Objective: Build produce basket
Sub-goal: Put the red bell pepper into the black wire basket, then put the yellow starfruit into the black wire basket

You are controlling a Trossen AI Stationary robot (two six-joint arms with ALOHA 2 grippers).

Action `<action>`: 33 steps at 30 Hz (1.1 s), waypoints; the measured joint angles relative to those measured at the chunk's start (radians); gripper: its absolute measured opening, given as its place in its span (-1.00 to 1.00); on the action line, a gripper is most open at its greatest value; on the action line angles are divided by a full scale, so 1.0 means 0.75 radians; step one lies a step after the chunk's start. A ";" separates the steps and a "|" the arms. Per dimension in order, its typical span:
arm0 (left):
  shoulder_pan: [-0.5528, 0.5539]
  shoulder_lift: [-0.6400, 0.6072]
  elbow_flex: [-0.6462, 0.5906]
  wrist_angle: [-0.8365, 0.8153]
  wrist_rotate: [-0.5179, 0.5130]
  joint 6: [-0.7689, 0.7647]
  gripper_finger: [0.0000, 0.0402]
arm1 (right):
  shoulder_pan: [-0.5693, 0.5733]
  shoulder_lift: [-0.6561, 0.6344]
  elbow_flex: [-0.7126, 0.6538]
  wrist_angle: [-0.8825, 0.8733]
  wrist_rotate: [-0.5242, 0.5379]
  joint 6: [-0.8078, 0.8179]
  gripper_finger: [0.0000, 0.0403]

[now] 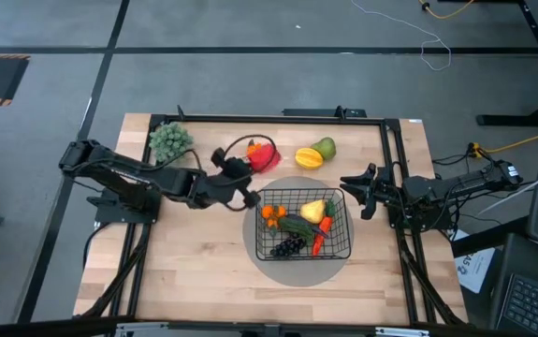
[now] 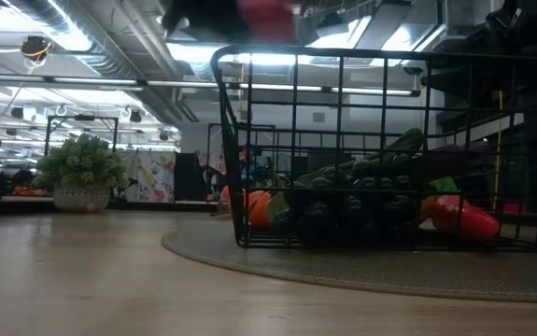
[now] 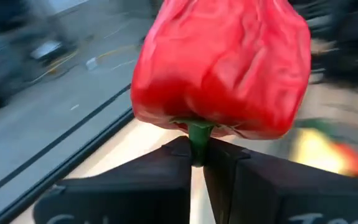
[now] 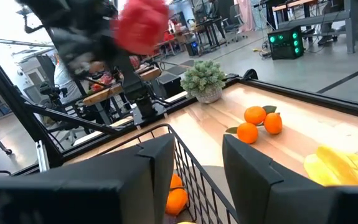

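My left gripper (image 1: 248,168) is shut on the red pepper (image 1: 265,155) and holds it in the air just beyond the far-left corner of the black wire basket (image 1: 303,223). In the low view the pepper (image 2: 268,13) shows above the basket rim (image 2: 343,54). The basket stands on a grey round disc (image 1: 298,271) and holds orange pieces, a yellow fruit, a green cucumber, dark grapes and a red piece. My right gripper (image 1: 348,190) is open and hovers at the basket's right rim (image 4: 180,149). An orange cluster (image 4: 259,121) and a yellow fruit (image 4: 340,165) rest on the table. My left gripper pinches the red pepper's green stem (image 3: 197,138) between its two fingertips (image 3: 166,158), coming from the table's left. The pepper's red body (image 3: 222,68) sits beyond the fingertips, lifted clear of the table and the basket.
A small potted plant (image 1: 170,140) stands near the far-left corner. An orange-yellow fruit (image 1: 308,157) and a green fruit (image 1: 325,147) lie on the table beyond the basket. Bare wood (image 1: 194,262) shows on the near left. A black frame (image 1: 278,118) edges the table.
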 joint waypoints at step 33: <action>-0.079 0.048 0.039 0.266 0.417 0.122 -0.77 | 0.000 -0.001 0.000 -0.005 0.000 -0.001 -0.35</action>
